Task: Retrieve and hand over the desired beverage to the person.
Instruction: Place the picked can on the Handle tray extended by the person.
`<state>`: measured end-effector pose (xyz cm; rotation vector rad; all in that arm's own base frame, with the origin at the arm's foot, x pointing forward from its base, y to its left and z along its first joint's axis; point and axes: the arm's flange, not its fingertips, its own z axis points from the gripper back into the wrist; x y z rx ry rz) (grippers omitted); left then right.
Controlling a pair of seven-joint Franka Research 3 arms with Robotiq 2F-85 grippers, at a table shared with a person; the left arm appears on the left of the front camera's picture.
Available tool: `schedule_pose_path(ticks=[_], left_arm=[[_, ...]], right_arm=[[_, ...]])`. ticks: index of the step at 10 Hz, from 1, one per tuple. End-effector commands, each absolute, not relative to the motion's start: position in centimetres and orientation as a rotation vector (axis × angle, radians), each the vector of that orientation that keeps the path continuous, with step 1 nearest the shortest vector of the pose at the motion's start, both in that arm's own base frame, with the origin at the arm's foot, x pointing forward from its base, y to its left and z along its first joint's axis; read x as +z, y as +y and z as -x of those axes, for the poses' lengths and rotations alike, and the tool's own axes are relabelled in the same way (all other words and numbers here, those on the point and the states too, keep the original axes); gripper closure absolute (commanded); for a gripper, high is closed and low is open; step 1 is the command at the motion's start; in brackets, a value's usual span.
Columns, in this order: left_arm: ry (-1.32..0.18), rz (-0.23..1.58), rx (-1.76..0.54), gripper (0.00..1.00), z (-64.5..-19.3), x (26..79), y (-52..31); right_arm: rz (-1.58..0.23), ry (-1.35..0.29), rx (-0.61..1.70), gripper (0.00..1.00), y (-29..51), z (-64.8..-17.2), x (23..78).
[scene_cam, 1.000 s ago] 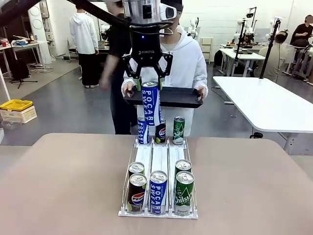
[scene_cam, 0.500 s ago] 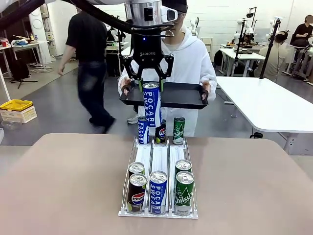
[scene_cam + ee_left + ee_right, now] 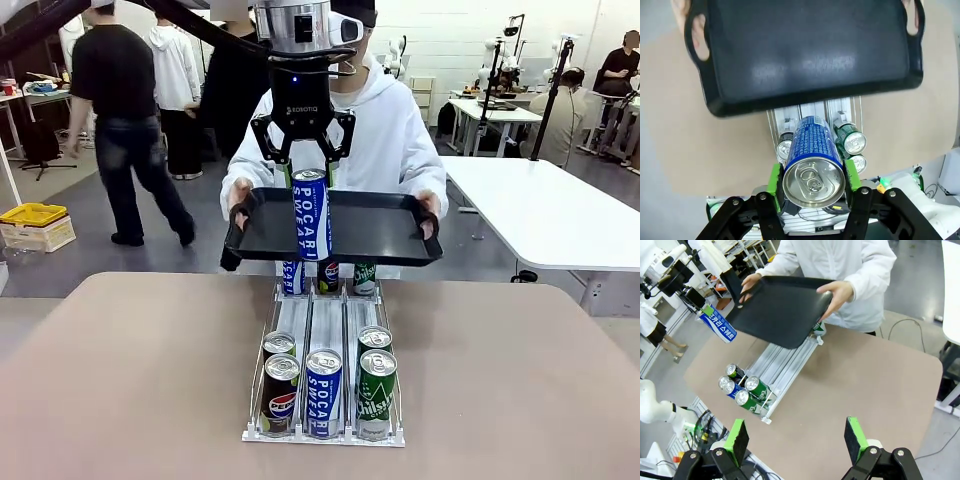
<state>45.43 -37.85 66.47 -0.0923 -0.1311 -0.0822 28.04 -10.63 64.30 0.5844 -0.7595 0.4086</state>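
Front view: the black tray (image 3: 380, 225) covers the upper parts of the three far cans (image 3: 364, 278) on the rack (image 3: 326, 310); only their lower bands show. The Pocari Sweat can (image 3: 311, 215) masks the tray's middle. The left arm (image 3: 300, 25) is cut by the top edge.

Left wrist view: the tray hides the rack's far end, and the person's hands (image 3: 681, 7) are cut by the top edge.

Right wrist view: the head of the person (image 3: 840, 265) lies beyond the top edge; labels on the near cans (image 3: 742, 390) are too small to read.
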Motion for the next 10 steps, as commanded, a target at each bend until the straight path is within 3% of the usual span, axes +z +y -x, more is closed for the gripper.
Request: schedule_pose_path(ticks=[1,10], left_arm=[[-0.138,0.089,-0.072,1.00,-44.88,66.94,-37.56],[-0.138,0.089,-0.072,1.00,-44.88,66.94,-37.56]], right_arm=[[-0.596,-0.763,0.422,0.00,-10.66,-28.13,64.15],[-0.596,-0.763,0.422,0.00,-10.66,-28.13,64.15]])
